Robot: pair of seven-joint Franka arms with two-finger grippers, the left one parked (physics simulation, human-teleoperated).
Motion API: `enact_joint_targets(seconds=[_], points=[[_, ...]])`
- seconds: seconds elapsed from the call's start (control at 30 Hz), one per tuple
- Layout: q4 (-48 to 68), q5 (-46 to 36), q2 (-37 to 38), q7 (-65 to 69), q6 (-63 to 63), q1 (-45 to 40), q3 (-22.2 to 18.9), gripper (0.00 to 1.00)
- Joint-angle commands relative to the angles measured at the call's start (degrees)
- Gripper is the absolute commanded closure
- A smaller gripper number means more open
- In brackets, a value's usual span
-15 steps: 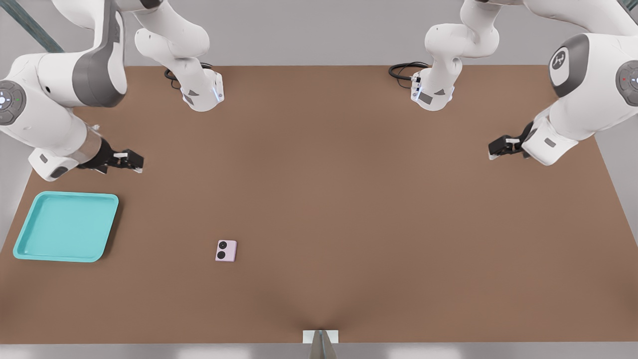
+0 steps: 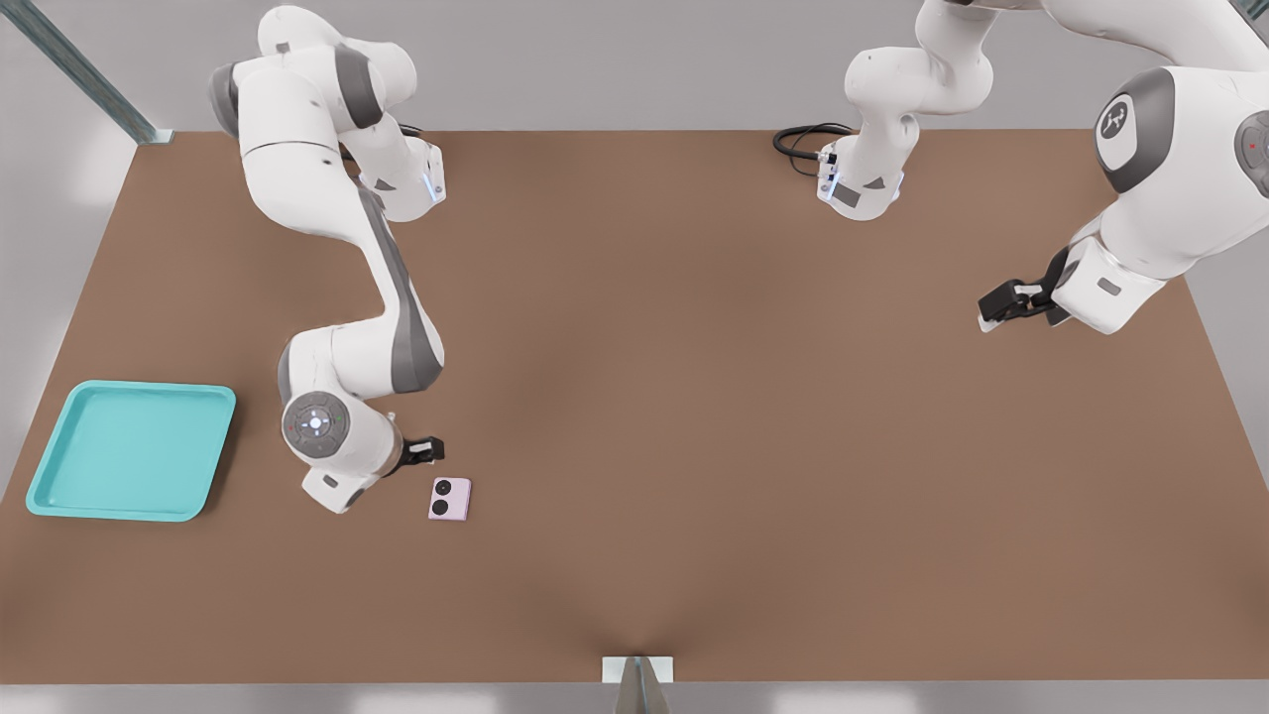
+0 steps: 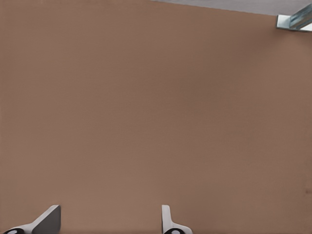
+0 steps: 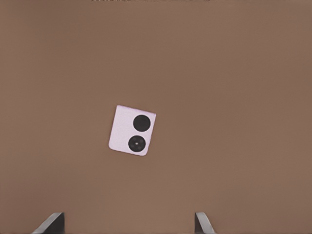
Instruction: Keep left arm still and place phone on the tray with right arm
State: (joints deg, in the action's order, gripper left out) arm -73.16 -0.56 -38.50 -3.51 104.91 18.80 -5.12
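Note:
The phone (image 2: 450, 498) lies flat on the brown table, lenses up, a pale pink-lilac slab. In the right wrist view the phone (image 4: 132, 130) sits ahead of the fingers, untouched. My gripper (image 2: 422, 451) hovers just behind the phone and a little toward the front view's left. Its fingertips (image 4: 51, 223) stand wide apart, so the gripper (image 4: 127, 225) is open and holds nothing. The turquoise tray (image 2: 129, 451) rests near the table's edge at the front view's left, well apart from the phone.
The parked arm's gripper (image 2: 1009, 300) hangs over the table at the front view's right. Both arm bases with black cables (image 2: 805, 139) stand at the back edge. A small bracket (image 2: 637, 672) sits at the front edge.
The working arm has swung from above the tray's back side forward and toward the front view's right, bringing its gripper close beside the phone. Phone and tray have not moved.

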Motion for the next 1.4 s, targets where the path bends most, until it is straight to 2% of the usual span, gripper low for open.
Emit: enact_joint_targets(seconds=[0.0,0.1,0.33,0.63,0.87,1.2,1.27,1.37], points=[[0.9,-0.1,-3.8,-7.3,12.9,1.2,-0.3,0.00],[0.6,-5.7,-7.4,-7.2,18.1,1.0,-1.0,0.00],[-1.6,-11.2,-9.8,-7.7,21.3,-0.2,-1.2,0.00],[-5.7,-11.2,-10.9,-5.5,25.3,-1.7,-0.8,0.00],[-6.9,-11.9,-11.7,-5.5,26.7,-2.3,1.1,0.00],[-8.0,-11.9,-13.0,-5.5,27.8,-2.3,1.1,0.00],[-8.0,-11.9,-13.0,-5.4,27.8,-2.3,1.1,0.07],[-8.0,-11.9,-13.0,-5.4,27.7,-2.3,1.1,0.07]])
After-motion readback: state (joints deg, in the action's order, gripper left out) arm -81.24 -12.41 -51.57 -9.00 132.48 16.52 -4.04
